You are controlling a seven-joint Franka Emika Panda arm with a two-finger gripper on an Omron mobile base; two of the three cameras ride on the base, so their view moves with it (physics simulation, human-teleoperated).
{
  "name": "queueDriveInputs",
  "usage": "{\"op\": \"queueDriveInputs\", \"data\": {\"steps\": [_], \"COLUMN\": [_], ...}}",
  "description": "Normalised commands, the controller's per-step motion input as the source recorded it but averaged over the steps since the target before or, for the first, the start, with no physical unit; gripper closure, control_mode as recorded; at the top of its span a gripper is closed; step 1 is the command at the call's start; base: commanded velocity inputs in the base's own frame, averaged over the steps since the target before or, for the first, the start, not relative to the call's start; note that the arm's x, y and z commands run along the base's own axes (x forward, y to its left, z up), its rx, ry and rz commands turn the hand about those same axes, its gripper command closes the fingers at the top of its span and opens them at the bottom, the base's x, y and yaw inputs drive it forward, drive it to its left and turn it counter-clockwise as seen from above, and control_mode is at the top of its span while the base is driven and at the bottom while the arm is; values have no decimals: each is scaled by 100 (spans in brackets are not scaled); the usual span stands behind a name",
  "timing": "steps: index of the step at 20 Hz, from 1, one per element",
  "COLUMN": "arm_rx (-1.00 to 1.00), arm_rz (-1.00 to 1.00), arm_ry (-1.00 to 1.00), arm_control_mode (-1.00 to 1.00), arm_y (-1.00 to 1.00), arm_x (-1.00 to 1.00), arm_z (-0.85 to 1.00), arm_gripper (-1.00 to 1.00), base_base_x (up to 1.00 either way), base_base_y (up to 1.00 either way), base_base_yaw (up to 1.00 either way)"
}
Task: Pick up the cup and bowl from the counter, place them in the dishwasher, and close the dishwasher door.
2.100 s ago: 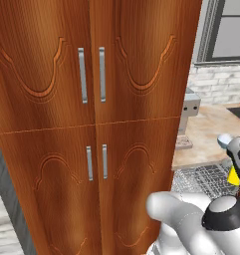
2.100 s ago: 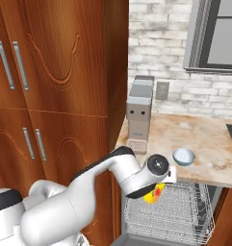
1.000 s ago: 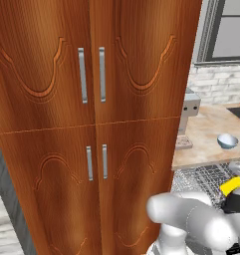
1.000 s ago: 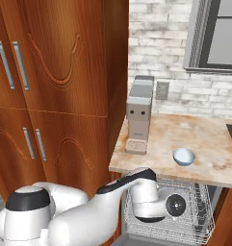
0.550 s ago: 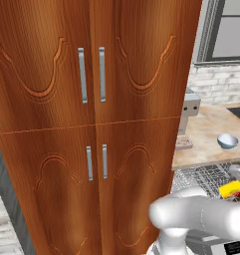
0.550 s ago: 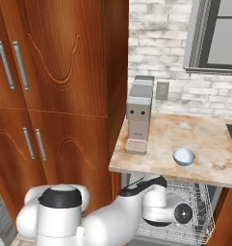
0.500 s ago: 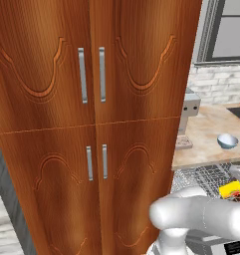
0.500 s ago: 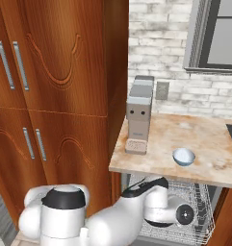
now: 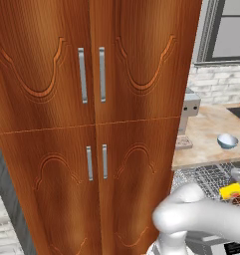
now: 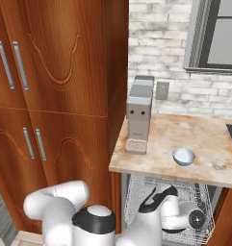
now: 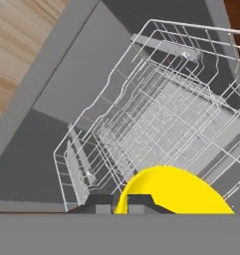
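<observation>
One cup [image 11: 171,191] clenched in end effector [image 11: 122,205] over rack [image 11: 156,114] | light, stiff, slick, pinch rim | bowl [image 10: 184,156] on table [image 10: 204,144]: shallow, glossy, rim grab

cup [image 11: 171,191] cut off at hand view's bottom, tool [image 11: 122,203] fingertips barely visible

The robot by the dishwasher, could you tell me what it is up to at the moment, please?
The arm reaches low, and its gripper is shut on the yellow cup, holding it over the dishwasher's wire rack. The bowl sits on the counter beside the grey countertop appliance, not yet picked up.
</observation>
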Motion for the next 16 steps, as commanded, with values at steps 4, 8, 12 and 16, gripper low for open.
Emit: {"op": "queueDriveInputs", "data": {"steps": [4,8,12,16], "arm_rx": [0,0,0,0], "arm_rz": [-1,-1,-6,-7], "arm_ry": [0,5,10,8], "arm_control_mode": [-100,-100,-100,-100], "arm_y": [-22,-18,-21,-25], "arm_x": [51,42,13,18], "arm_z": [-56,-76,-66,-39], "arm_gripper": [100,100,100,100], "base_base_x": [0,0,0,0], "base_base_y": [0,0,0,0], "base_base_yaw": [0,0,0,0]}}
